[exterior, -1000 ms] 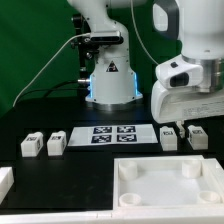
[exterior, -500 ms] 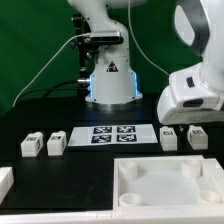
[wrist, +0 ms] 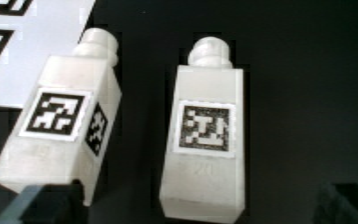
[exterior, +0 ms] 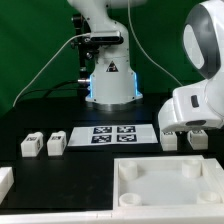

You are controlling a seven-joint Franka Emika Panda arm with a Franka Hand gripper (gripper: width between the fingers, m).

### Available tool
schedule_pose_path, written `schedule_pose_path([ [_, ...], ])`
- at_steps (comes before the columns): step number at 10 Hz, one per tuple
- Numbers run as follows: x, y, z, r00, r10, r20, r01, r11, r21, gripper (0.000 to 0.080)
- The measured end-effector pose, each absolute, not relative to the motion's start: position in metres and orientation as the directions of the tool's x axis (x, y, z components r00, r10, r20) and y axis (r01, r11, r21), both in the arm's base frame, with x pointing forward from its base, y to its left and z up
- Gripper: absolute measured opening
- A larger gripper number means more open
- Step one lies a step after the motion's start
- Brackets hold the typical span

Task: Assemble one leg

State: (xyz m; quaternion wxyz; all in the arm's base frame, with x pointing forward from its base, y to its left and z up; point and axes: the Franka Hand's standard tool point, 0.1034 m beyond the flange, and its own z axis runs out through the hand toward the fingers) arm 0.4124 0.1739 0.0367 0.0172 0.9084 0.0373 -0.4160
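Note:
Four white legs with square markers lie on the black table. In the exterior view two lie at the left [exterior: 30,145] [exterior: 55,142] and two at the right [exterior: 170,139] [exterior: 197,138]. My gripper [exterior: 186,128] hangs just above the right pair, its fingers mostly hidden by the white wrist housing. The wrist view shows that pair side by side, one leg [wrist: 60,120] next to the other [wrist: 208,125]. My gripper [wrist: 197,206] is open and empty. Its dark fingertips [wrist: 43,205] stand wide apart on either side of the second leg's end, above it.
The marker board [exterior: 112,133] lies between the two pairs of legs, and its corner shows in the wrist view [wrist: 7,30]. The wide white tray [exterior: 165,165] with round corner sockets lies at the front. A white part [exterior: 5,181] sits at the front left edge.
The arm has moved down, closer over the right pair of legs. No part has moved.

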Motion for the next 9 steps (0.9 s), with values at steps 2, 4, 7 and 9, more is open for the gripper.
schedule_pose_path([
  [2,0.404,0.176,0.03,0.642,0.045,-0.765,0.081,-0.997,0.009,0.0649],
  [4,0.389,0.181,0.019,0.619,0.043,-0.784,0.095,-0.995,0.02,0.0649],
  [7,0.376,0.179,0.01,0.607,0.042,-0.793,0.099,-0.995,0.023,0.0649],
  [9,0.377,0.18,0.01,0.608,0.043,-0.793,0.099,-0.995,0.022,0.0546],
])
